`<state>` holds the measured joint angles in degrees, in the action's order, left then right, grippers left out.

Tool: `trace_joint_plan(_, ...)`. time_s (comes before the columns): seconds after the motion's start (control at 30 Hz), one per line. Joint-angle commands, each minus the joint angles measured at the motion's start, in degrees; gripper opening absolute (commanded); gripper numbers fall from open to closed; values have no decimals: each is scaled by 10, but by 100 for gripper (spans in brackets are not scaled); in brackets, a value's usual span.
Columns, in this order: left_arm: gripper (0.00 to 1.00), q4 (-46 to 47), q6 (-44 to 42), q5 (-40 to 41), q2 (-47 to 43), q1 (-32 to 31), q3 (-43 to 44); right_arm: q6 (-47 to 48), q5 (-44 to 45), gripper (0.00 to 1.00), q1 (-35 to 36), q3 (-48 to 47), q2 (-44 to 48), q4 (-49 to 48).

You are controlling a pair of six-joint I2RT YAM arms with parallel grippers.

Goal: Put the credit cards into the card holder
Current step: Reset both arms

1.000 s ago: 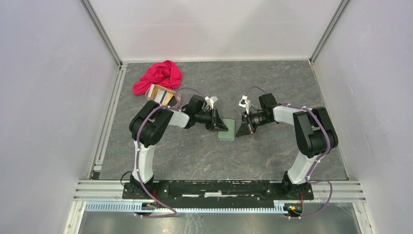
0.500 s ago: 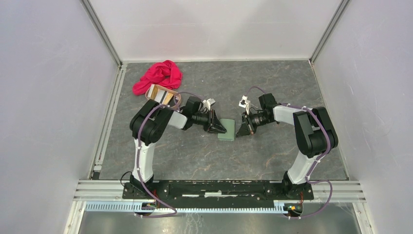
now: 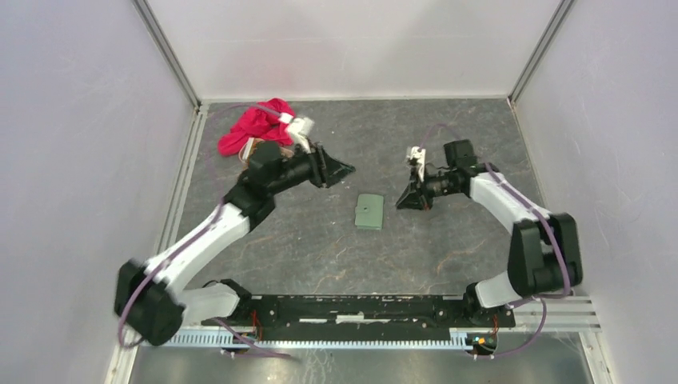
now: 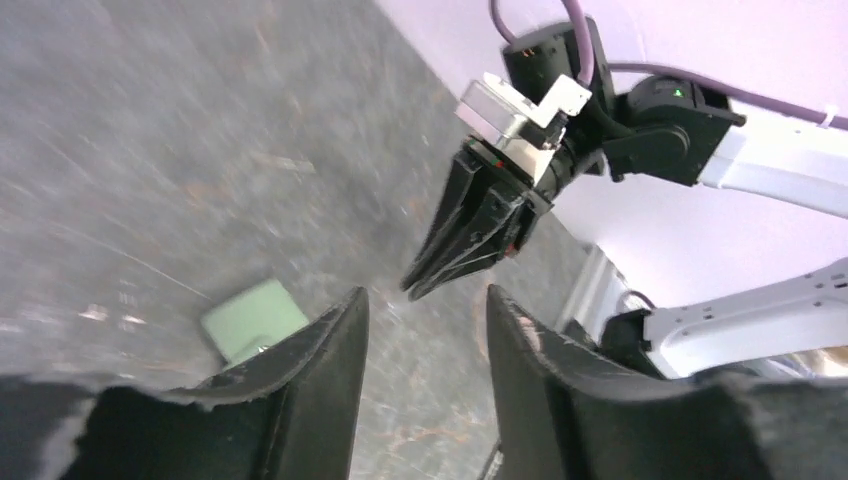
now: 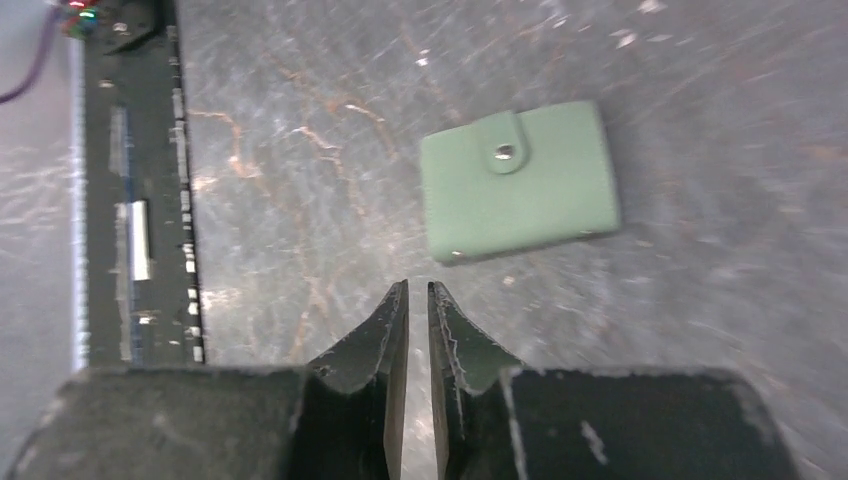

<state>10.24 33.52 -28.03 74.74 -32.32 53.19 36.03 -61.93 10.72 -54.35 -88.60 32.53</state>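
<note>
Sage-green card holder [image 3: 368, 212] lay flat and folded, snap [image 5: 504, 152] fastened, just ahead of the right gripper [image 3: 400, 202] tips and not touching them. From the left gripper [image 3: 345, 170] it sat ahead and below, well apart. Right jaws were nearly together with a thin slit and nothing in it; left jaws were parted midway, empty. No cards were visible, so I read loading as done, unless some sat hidden behind the left arm. If so, the next move needed the snap popped with one gripper pinning the holder. Surface was a dark grey veined mat [image 3: 448, 136], with a red cloth [image 3: 260, 124] behind the left gripper, plain white walls [image 3: 352, 40] and aluminium rails [image 3: 172, 60].
</note>
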Motion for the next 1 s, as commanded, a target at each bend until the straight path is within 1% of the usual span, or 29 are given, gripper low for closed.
trace_joint_plan(0.0, 68, -86, -139, 204, -203, -3, -77, 1, 90, 21, -24, 25, 136, -77)
trace_joint_plan(0.03, 83, -96, -142, 228, -246, -3, -92, -6, 122, 26, -28, 33, 173, -94)
trace_joint_plan(0.07, 97, -106, -140, 252, -285, -3, -102, -9, 149, 31, -28, 38, 200, -106)
trace_joint_plan(0.1, 100, -124, -137, 264, -316, -2, -106, -6, 176, 36, -28, 39, 229, -108)
trace_joint_plan(0.13, 100, -141, -134, 268, -344, -2, -103, -2, 200, 44, -31, 36, 256, -104)
trace_joint_plan(0.17, 100, -160, -128, 262, -362, -2, -96, 3, 224, 54, -33, 30, 277, -98)
trace_joint_plan(0.23, 100, -209, -127, 231, -380, -2, -62, 10, 260, 79, -36, 0, 310, -72)
trace_joint_plan(0.3, 100, -254, -121, 222, -381, -1, -27, -2, 292, 97, -39, -34, 337, -54)
trace_joint_plan(0.37, 100, -285, -111, 221, -383, -2, 2, -27, 305, 98, -41, -71, 352, -38)
trace_joint_plan(0.47, 100, -305, -92, 207, -393, -2, 29, -90, 318, 98, -43, -122, 365, -23)
trace_joint_plan(0.57, 100, -319, -75, 189, -400, -1, 50, -160, 343, 98, -53, -150, 385, -28)
trace_joint_plan(0.77, 100, -373, -71, 179, -396, -2, 95, -199, 356, 98, -72, -179, 425, -34)
trace_joint_plan(0.97, 100, -390, -74, 178, -388, -2, 116, -229, 345, 98, -79, -189, 439, -36)
